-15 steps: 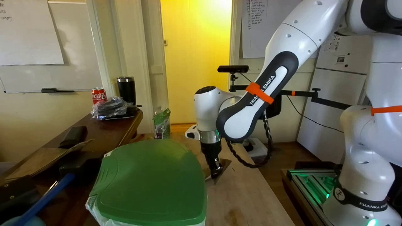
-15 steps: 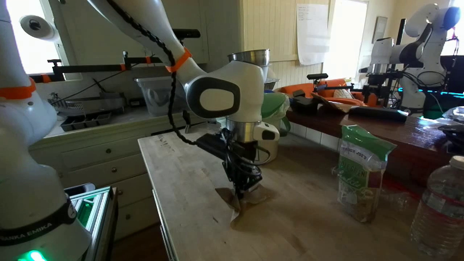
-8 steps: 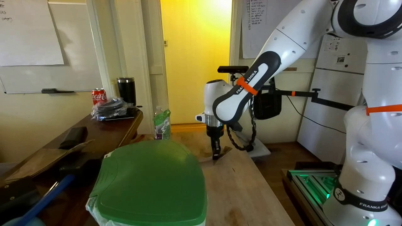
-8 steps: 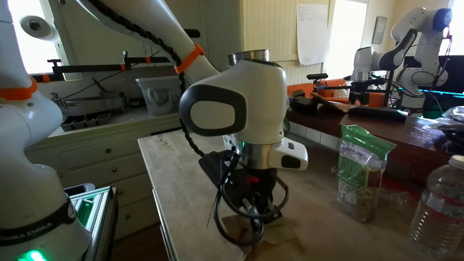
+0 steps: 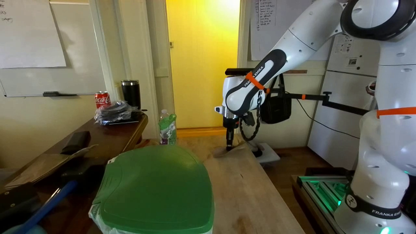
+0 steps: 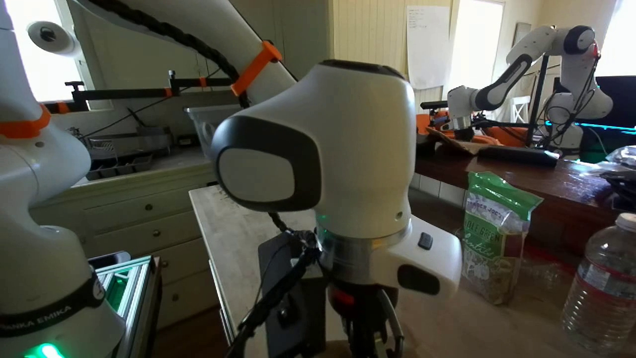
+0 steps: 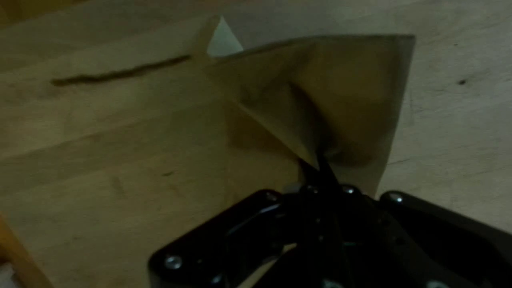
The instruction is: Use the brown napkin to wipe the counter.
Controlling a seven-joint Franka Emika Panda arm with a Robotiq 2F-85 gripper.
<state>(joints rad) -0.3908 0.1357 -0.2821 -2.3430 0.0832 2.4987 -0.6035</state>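
Observation:
The brown napkin (image 7: pixel 360 88) is creased and spread on the light wooden counter (image 5: pixel 250 191) in the wrist view. My gripper (image 7: pixel 318 166) is shut on the napkin's pinched middle, with the fingertips down at counter level. In an exterior view the gripper (image 5: pixel 229 147) is near the counter's far end, with part of the napkin (image 5: pixel 240 148) showing beside it. In an exterior view the counter (image 6: pixel 233 238) shows behind the arm, but the fingertips and most of the napkin are cut off below. A dark streak (image 7: pixel 120 75) marks the wood beside the napkin.
A large green rounded cover (image 5: pixel 156 188) stands at the counter's near end. A green snack bag (image 6: pixel 497 238) and a water bottle (image 6: pixel 598 288) stand along one side. The cluttered dark desk (image 5: pixel 107 143) runs beside the counter. Another arm (image 6: pixel 502 84) is in the background.
My gripper has dragged the napkin along the counter, away from the green cover and toward the end by the yellow door. It stays shut. The background arm has also moved.

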